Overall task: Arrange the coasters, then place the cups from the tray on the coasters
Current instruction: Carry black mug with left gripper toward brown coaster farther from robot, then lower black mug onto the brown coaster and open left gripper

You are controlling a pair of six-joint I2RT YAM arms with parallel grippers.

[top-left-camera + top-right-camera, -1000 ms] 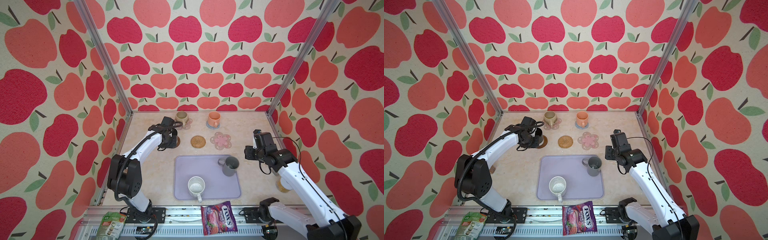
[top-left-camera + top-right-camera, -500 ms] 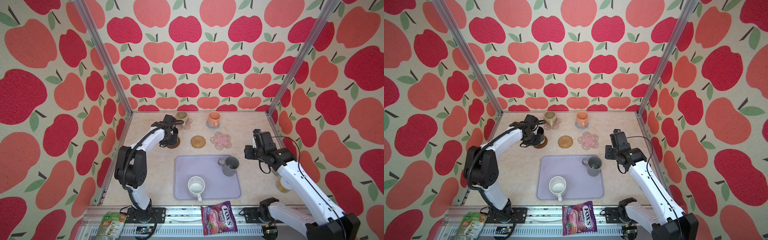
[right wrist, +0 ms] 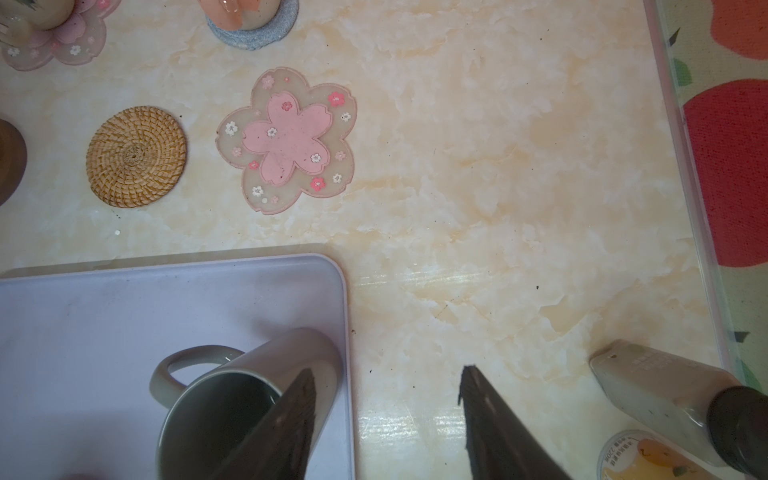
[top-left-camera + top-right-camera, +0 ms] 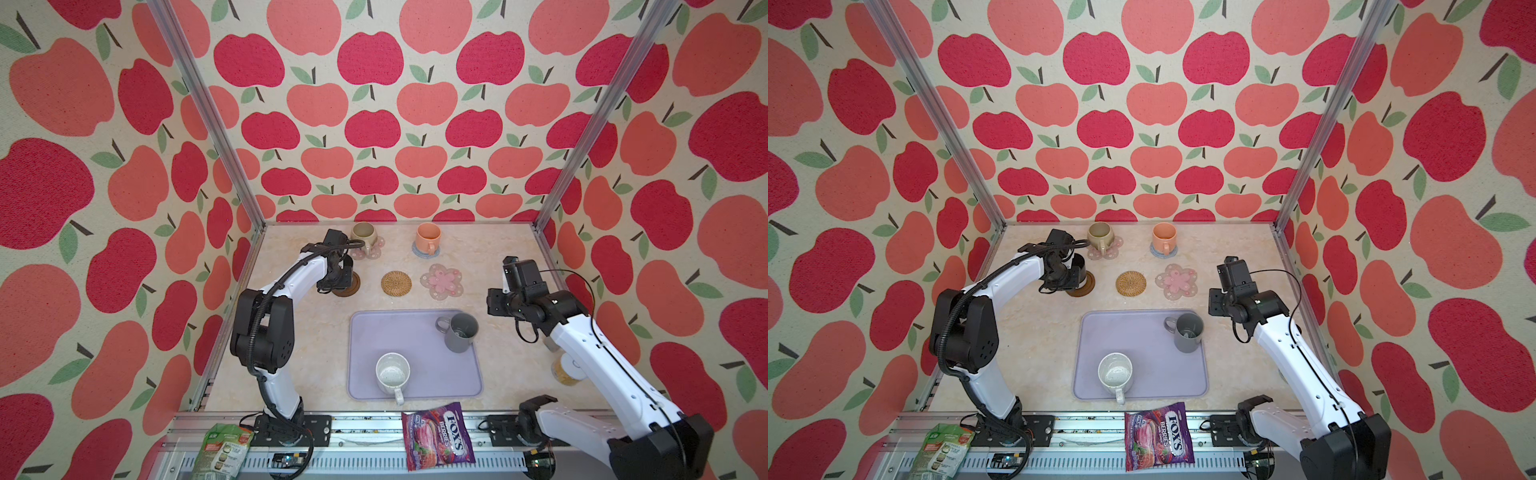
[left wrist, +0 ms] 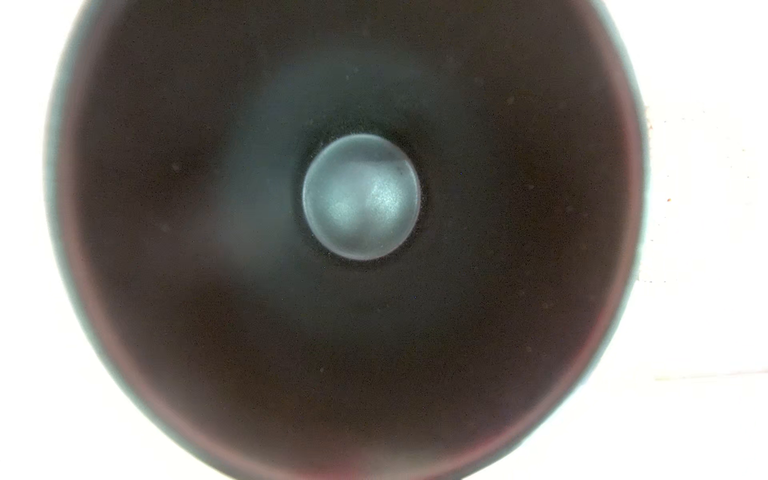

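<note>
My left gripper point(image 4: 337, 275) is shut on the black cup point(image 4: 1079, 269), which stands on the dark brown coaster point(image 4: 350, 291). The left wrist view looks straight down into that cup point(image 5: 361, 197). The beige cup point(image 4: 363, 235) sits on a pink flower coaster point(image 4: 375, 252). The orange cup point(image 4: 428, 237) is on the grey-blue coaster point(image 4: 420, 252). The rattan coaster point(image 4: 396, 283) and a second pink flower coaster point(image 4: 441, 281) are bare. The lavender tray point(image 4: 374, 332) holds the grey cup point(image 4: 459, 332) and the speckled white cup point(image 4: 392, 374). My right gripper point(image 3: 388, 369) hangs open beside the tray's right edge, next to the grey cup point(image 3: 232, 407).
A candy bag point(image 4: 438, 434) and a green packet point(image 4: 224, 449) lie on the front rail. A small jar point(image 4: 567, 370) and a standing bottle point(image 3: 665, 395) are at the right, under my right arm. Apple-print walls close in three sides.
The left arm's elbow has swung upward and back while its gripper stayed with the black cup over the dark brown coaster. The right arm has moved slightly.
</note>
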